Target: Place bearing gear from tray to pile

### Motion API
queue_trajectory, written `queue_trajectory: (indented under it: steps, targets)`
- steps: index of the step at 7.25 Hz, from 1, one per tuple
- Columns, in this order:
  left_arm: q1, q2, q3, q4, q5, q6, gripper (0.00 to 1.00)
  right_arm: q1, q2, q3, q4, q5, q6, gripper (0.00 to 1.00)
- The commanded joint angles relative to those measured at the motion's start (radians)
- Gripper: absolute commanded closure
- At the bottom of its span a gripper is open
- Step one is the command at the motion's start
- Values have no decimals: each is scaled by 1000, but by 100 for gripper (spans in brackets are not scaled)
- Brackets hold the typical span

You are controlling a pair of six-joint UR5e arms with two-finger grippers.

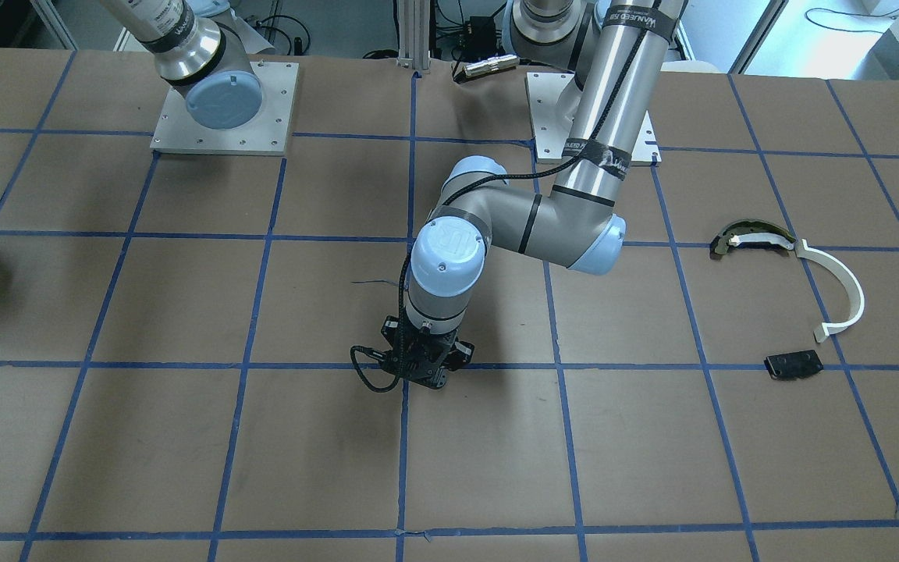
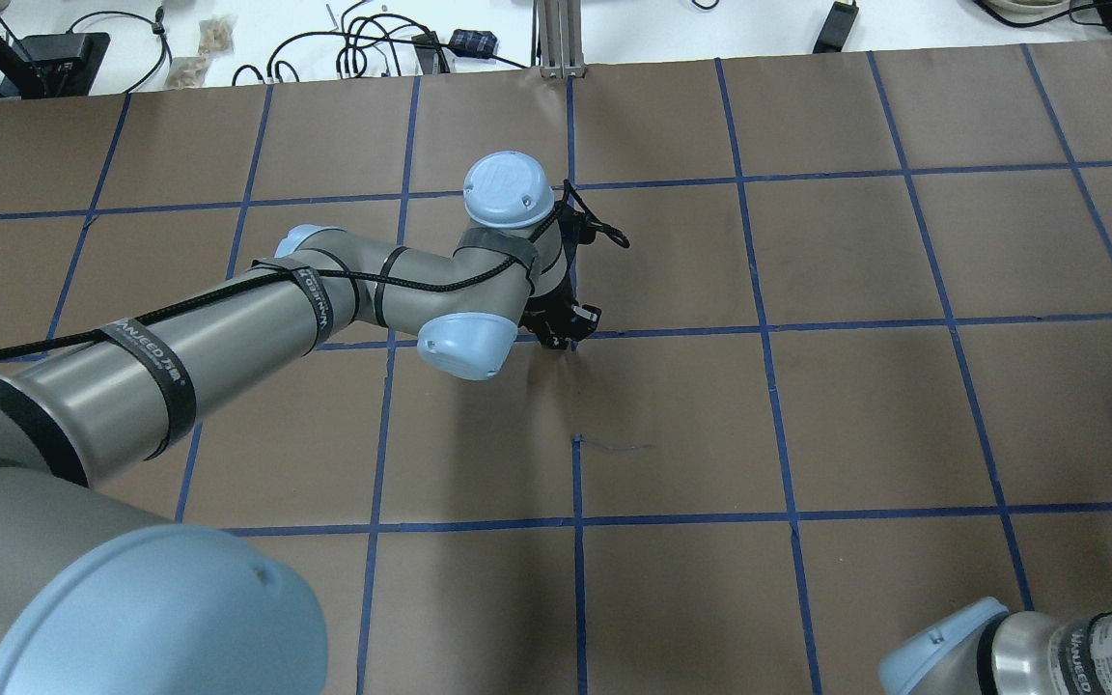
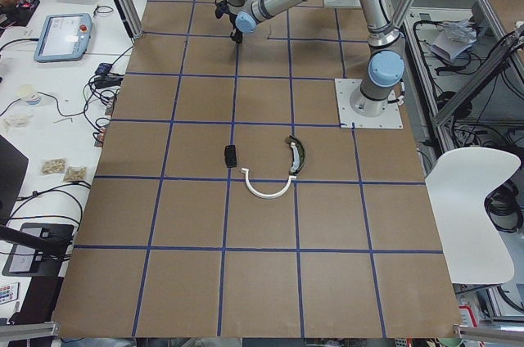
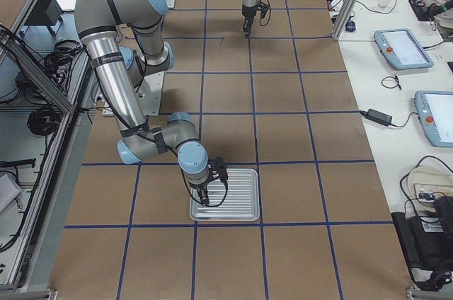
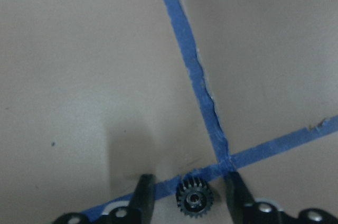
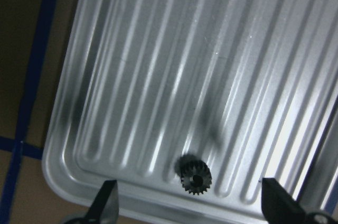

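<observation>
A small black bearing gear point(image 5: 194, 200) lies flat on a blue tape line at the table's middle. My left gripper point(image 5: 189, 195) is open around it, with a gap on each side; the gripper also shows in the front view point(image 1: 424, 375). A second black gear point(image 6: 194, 175) lies in the ribbed metal tray point(image 6: 158, 76) near the middle of one end. My right gripper point(image 6: 190, 203) is open just above it. The pile lies far off toward my left: a white half-ring point(image 1: 847, 289), an olive curved piece point(image 1: 754, 236) and a black plate point(image 1: 793, 364).
The tray point(image 4: 237, 194) sits at my right end of the table, with the right arm bent over it. The brown table top carries a blue tape grid. The two arm base plates point(image 1: 223, 109) stand at the robot's edge of the table.
</observation>
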Motion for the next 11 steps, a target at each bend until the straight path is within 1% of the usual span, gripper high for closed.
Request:
queue_trajectory:
  steps: [1,2,3,4,5,6,7,8,9,10,11]
  targets:
    - [2,9,10,0,0,5,100,-9,38,6,-75,-7,4,11]
    - [26,37,11,-18,1,22,100,-7,35,6,-72,-6,18,15]
    - [98,64,13,-47,-2,56,100,-4,35,6,-70,-6,35,15]
    - [168,96,14,-85,-2,109,100,-3,32,6,-70,-4,35,18]
    - [266,113,24,-119,-8,181,100,-1,35,7,-70,2,35,22]
    - [390,129,27,-176,-27,240,100,-1,34,8,-69,2,35,23]
    - [507,152,28,-258,-28,319,100,-1,35,9,-69,3,35,26]
    - [581,182,30,-321,7,349,100,-1,37,9,-66,5,33,30]
    - [636,198,27,-334,61,433,100,0,37,15,-61,5,35,34]
    - [719,201,19,-336,84,550,100,2,31,32,-70,3,35,39]
    - [812,201,13,-330,84,665,100,5,32,32,-70,3,35,46]
